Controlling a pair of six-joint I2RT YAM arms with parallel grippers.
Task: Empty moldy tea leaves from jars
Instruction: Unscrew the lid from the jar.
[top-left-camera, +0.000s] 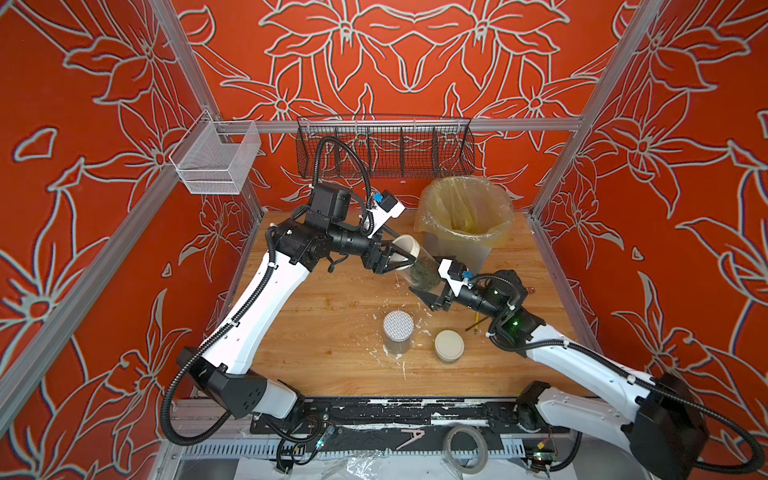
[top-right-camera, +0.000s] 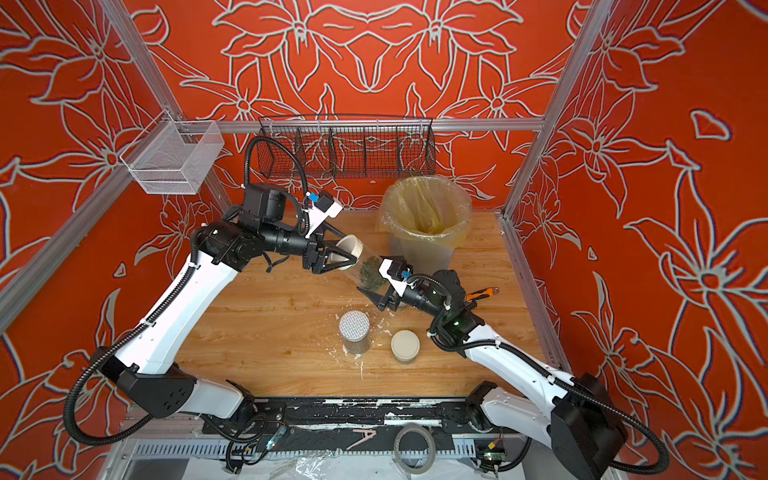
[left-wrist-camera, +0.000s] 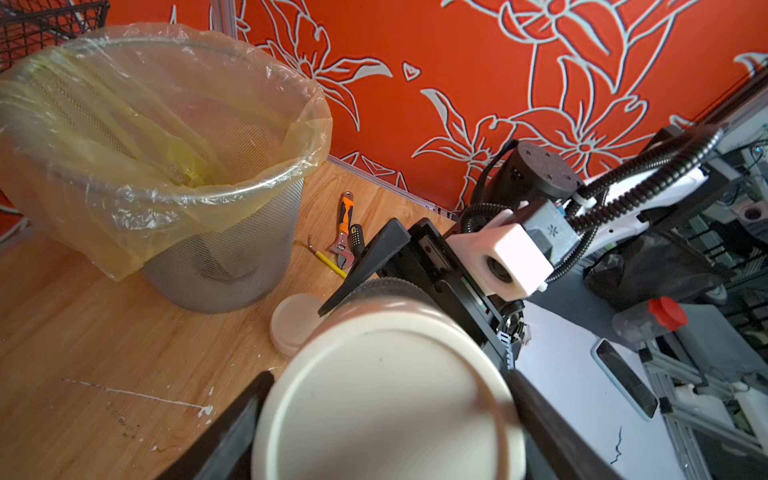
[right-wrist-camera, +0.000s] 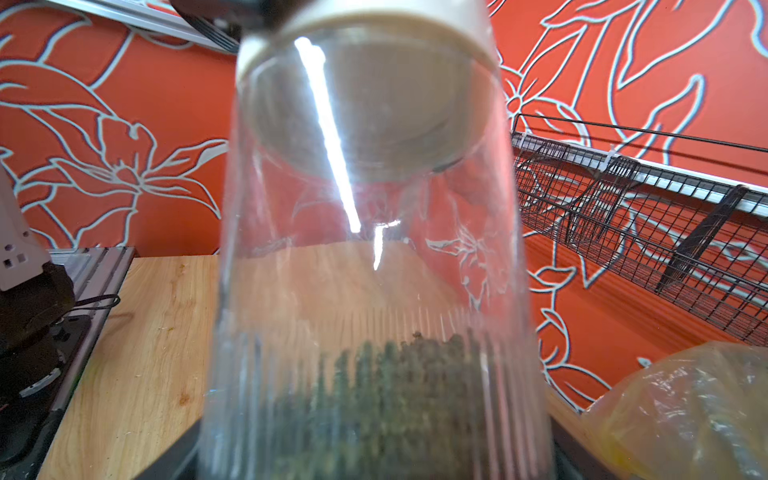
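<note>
A tall clear jar hangs tilted over the table between my two grippers, with dark tea leaves piled at its lower end. My left gripper is shut on its cream lid. In the left wrist view both fingers press the sides of that lid. My right gripper is shut on the jar's lower end, and the glass and leaves fill its wrist view. On the table stand a jar with a dotted white lid and a squat jar with a cream lid.
The grey mesh bin with a yellowish liner stands at the back right, close behind the held jar. Another cream-lidded squat jar sits near the bin. A wrench and small tools lie by the right wall. White flakes litter the wood.
</note>
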